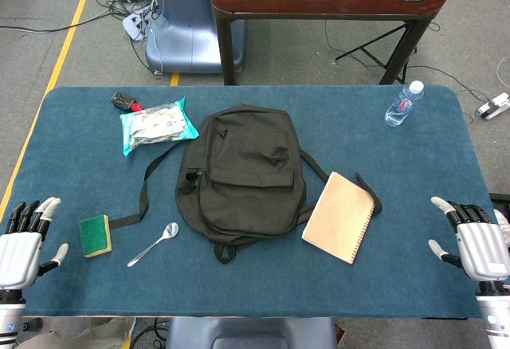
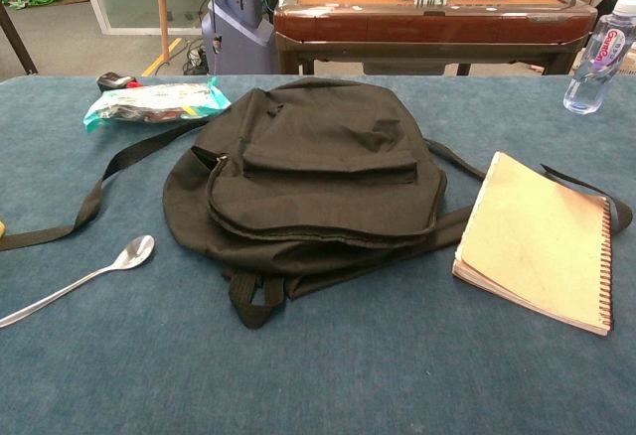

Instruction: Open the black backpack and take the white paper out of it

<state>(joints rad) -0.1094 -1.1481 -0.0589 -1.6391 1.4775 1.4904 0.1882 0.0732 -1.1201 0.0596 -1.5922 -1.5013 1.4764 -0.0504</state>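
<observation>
The water bottle [image 2: 602,55] at the table's far right corner carries a red label. Its lettering is too blurred to read.
</observation>
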